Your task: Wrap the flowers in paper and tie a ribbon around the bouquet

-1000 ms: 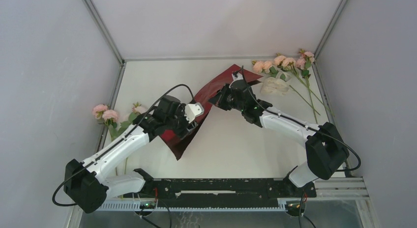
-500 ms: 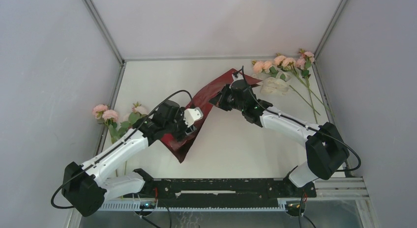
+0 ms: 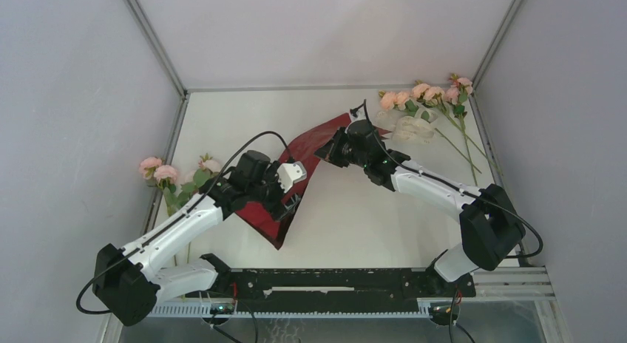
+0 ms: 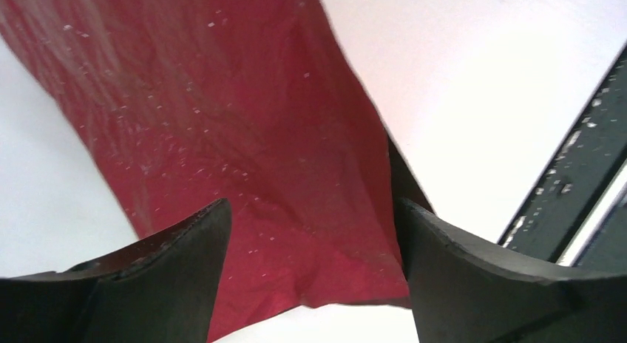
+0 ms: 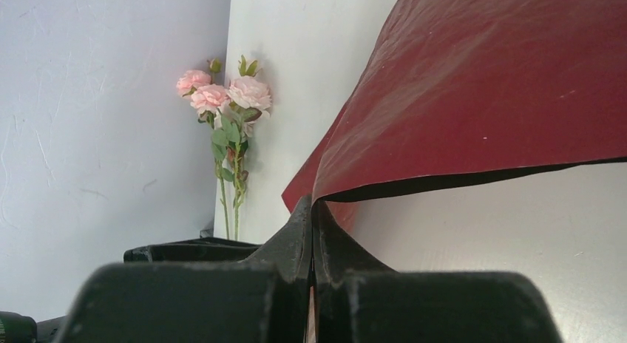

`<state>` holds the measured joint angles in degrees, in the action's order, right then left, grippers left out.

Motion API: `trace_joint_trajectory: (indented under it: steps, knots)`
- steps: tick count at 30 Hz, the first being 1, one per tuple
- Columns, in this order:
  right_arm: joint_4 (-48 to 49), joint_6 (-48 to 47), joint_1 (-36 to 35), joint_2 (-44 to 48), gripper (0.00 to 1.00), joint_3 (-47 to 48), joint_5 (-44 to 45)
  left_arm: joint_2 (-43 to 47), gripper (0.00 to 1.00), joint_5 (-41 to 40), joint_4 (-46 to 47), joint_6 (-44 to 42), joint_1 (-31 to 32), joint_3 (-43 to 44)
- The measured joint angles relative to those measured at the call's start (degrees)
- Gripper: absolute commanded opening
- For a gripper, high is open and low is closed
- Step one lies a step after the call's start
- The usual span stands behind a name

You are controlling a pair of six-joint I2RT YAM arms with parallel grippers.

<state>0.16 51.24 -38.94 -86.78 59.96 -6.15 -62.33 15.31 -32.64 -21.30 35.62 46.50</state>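
Here the right pincer (image 5: 311, 214) pinches the red wrapping paper (image 5: 480, 84) by its edge above the white table (image 3: 355, 210); the left pincer (image 4: 312, 210) hangs spread over it.

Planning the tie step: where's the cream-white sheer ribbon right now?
Top view: the cream-white sheer ribbon lies bunched far right on the table, just in front of the right-hand pale-pink roses, right of the deep red crinkly paper.

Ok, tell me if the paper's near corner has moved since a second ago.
Yes. The paper has slid nearer the black base rail, slightly rightward.
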Motion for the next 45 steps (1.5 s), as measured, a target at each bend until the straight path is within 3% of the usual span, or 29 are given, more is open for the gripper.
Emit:
trace_joint_trajectory:
  steps: [7,14,16,17,18,22,26,35,37,39,45]
  knots:
    - [0.0,0.0,0.3,0.1,0.0,0.0,0.0,-1.2,0.52,1.6,2.0,4.0,2.2,0.0]
    - [-0.2,-0.7,0.4,0.7,0.0,0.0,0.0,-2.3,0.11,0.5,2.8,5.0,2.6,0.0]
    - [-0.4,-1.0,0.6,0.9,0.0,0.0,-0.2,-2.3,0.04,0.1,3.1,5.2,2.6,0.0]
    - [-0.4,-1.2,0.7,0.9,0.02,0.0,-0.4,-2.3,0.03,0.0,3.0,5.0,2.7,0.0]
    - [-0.4,-1.5,0.9,0.9,0.1,0.0,-0.7,-2.3,0.02,-0.1,3.0,4.9,2.7,0.0]
    - [-1.3,-3.2,2.5,1.1,0.51,-0.1,-3.5,-2.3,0.0,0.1,2.8,5.7,2.7,0.1]
    - [-1.9,-6.5,4.8,4.7,0.7,-4.1,-7.0,-1.7,0.0,1.5,2.5,7.8,2.7,1.0]
    - [-4.7,-9.7,7.0,24.6,0.77,-21.6,-9.7,-2.1,0.0,4.4,2.1,12.3,2.7,8.8]
    - [-4.4,-8.7,7.7,27.4,0.88,-25.8,-10.0,-2.6,0.0,5.1,1.9,13.0,2.7,10.7]
    - [-4.0,-7.4,7.8,28.6,0.99,-28.7,-10.5,-3.1,0.0,5.7,1.8,13.6,2.7,11.7]
    - [1.7,-5.4,4.4,29.3,0.99,-29.9,-10.7,-5.4,0.0,6.3,1.4,14.4,2.7,12.0]
